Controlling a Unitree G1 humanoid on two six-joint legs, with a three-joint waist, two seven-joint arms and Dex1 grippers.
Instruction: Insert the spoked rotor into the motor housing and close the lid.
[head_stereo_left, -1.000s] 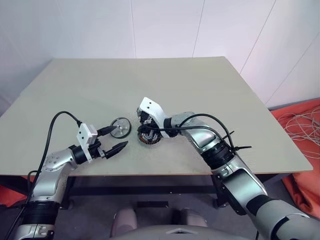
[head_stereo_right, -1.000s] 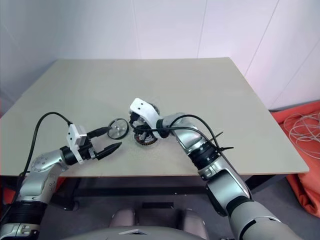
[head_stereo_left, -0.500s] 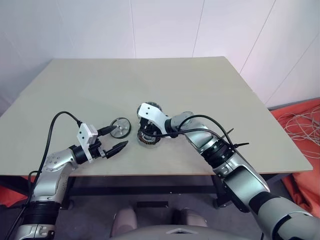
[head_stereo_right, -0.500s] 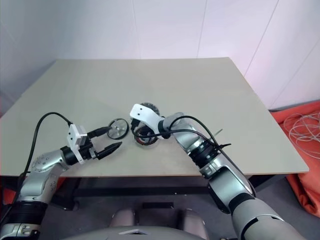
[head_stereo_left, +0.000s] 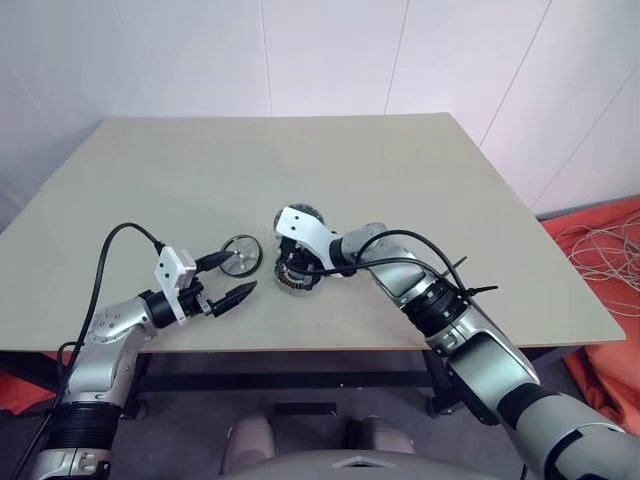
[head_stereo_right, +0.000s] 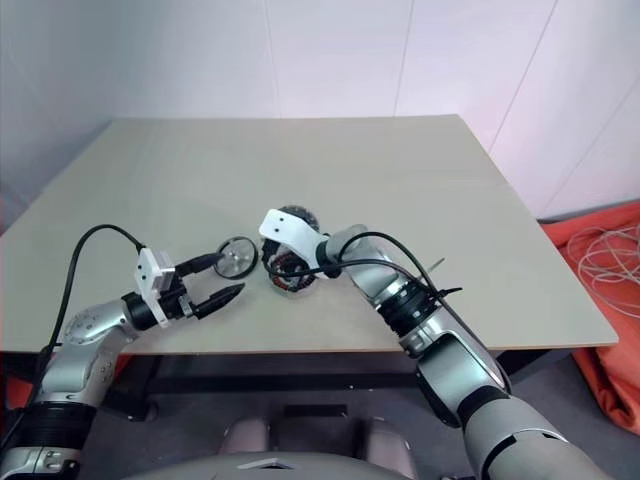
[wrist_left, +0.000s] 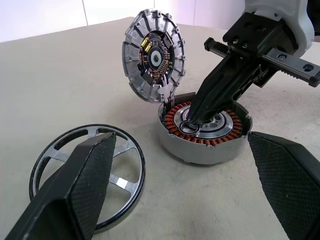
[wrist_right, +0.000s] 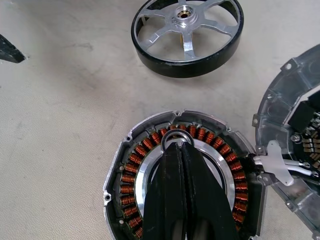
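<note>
The spoked rotor (head_stereo_left: 241, 255) lies flat on the table (head_stereo_left: 400, 170), just left of the motor housing (head_stereo_left: 297, 275). My left gripper (head_stereo_left: 228, 281) waits wide open near it. Over the last second my right gripper (wrist_left: 192, 119), shut, has dipped into the housing's centre; the lid (wrist_left: 154, 55) stands propped open behind, so insertion remains.

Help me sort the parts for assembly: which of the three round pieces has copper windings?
The motor housing, the thick ring under the shut right gripper. The spoked rotor lying flat is bare silver spokes; the lid stands tilted open.
</note>
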